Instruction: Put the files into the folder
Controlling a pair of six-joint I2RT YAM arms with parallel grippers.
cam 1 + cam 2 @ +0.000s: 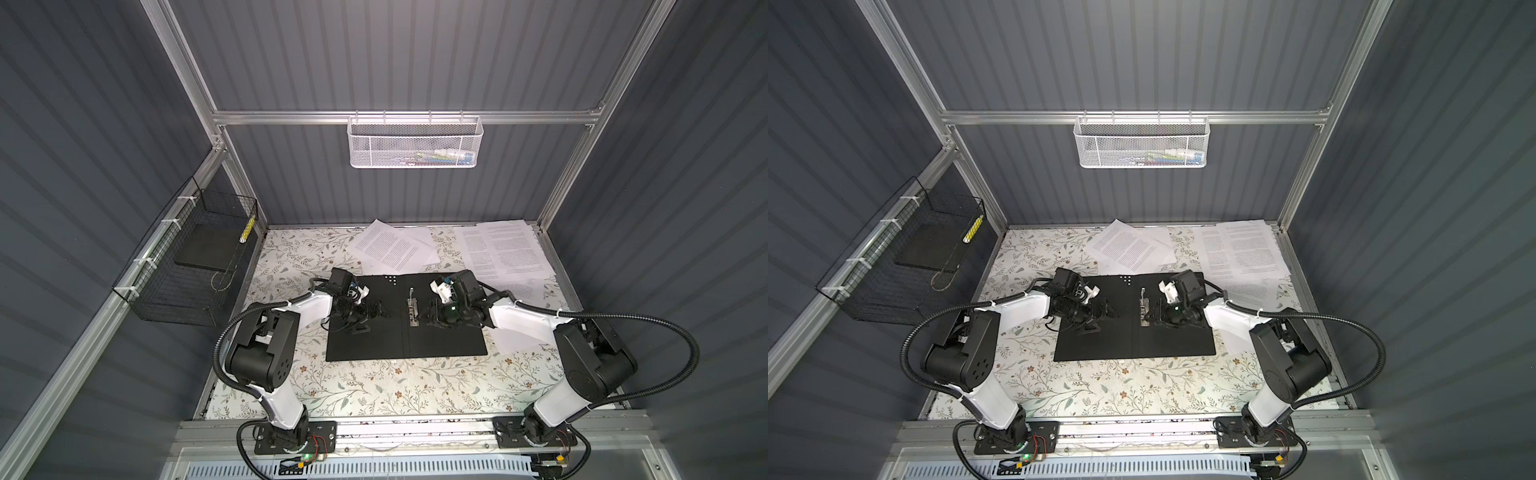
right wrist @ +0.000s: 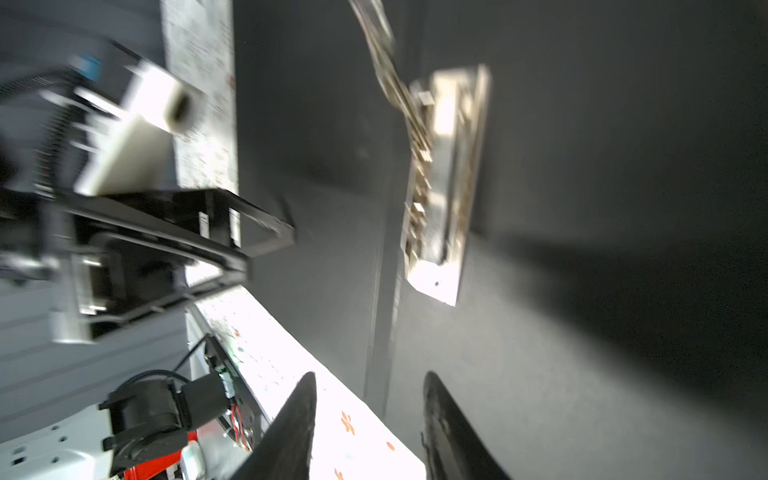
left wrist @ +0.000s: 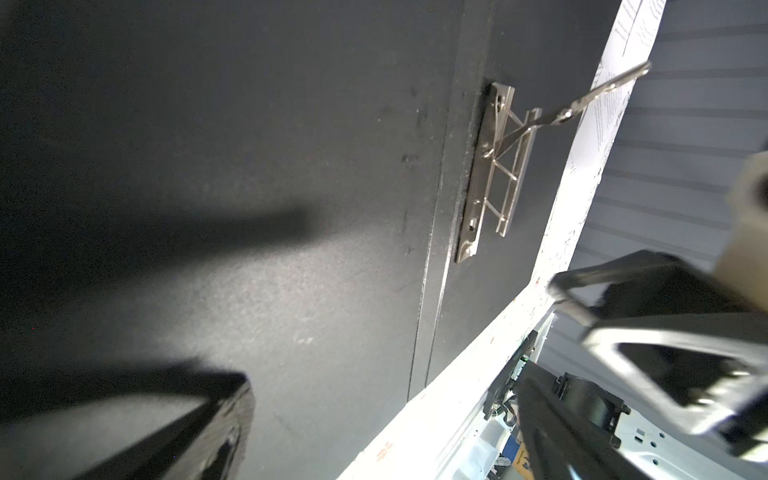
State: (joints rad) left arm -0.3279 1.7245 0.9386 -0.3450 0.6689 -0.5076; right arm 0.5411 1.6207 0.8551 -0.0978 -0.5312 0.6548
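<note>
The table (image 1: pixel 374 390), covered in a floral-patterned cloth, stands inside dark grey ribbed walls framed in aluminium. A white mesh basket (image 1: pixel 415 143) hangs on the back rail, and a black wire basket (image 1: pixel 183 291) holding a dark slab (image 1: pixel 208 249) hangs at the left. The folder (image 1: pixel 374 345) lies open and flat at mid-table, with the metal clip (image 1: pixel 411 309) beside its spine and the clip's lever raised. The files (image 1: pixel 395 245) lie loose along the far edge; one sheet is partly hidden beneath the right arm. The mesh basket's contents are indistinct, and the right wrist view is blurred. Both arms reach inward from the near rail, wrists low over the folder. The left gripper (image 1: pixel 370 320) is spread wide and empty. The right gripper (image 2: pixel 370 376), beside the clip, has its fingers parted with nothing between them.
</note>
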